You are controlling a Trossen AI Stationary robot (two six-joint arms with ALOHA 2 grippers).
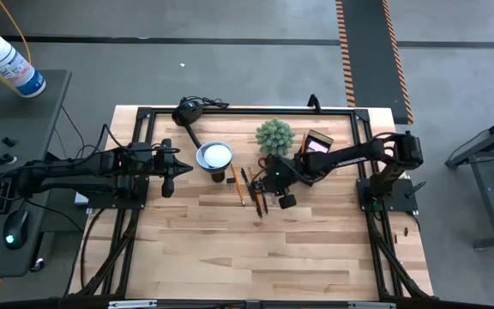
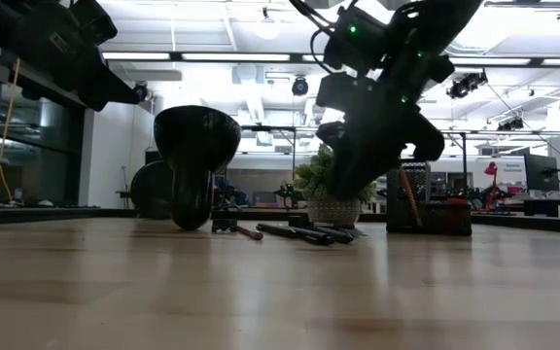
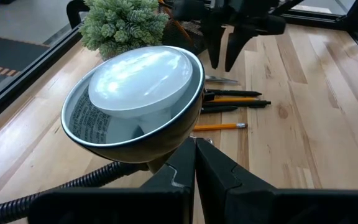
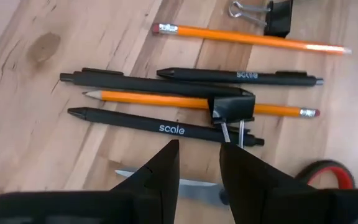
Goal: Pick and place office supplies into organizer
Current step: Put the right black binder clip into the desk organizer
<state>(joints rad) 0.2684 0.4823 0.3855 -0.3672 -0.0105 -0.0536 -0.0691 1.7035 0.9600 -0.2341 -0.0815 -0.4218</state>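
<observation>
A wooden desk (image 1: 230, 249) with 2 dark robot arms. The right gripper (image 4: 199, 163) hangs low over a loose cluster of pens and pencils: 3 black pens (image 4: 166, 128) and 2 orange pencils (image 4: 247, 37) lie side by side on the wood near the desk's middle, with 2 black binder clips (image 4: 232, 107) among them and red-handled scissors (image 4: 331, 174) just beside. Its fingers are slightly apart and hold nothing. The left gripper (image 3: 194, 163) waits near the left edge to the left of a desk lamp (image 1: 213, 156), fingers pressed together and empty. The black organizer (image 1: 317, 142) stands near the far edge beside a small green plant (image 1: 274, 135). Judging from this, sorting has barely begun; nearly everything lies outside. Beyond is a bright workshop with grey floor.
</observation>
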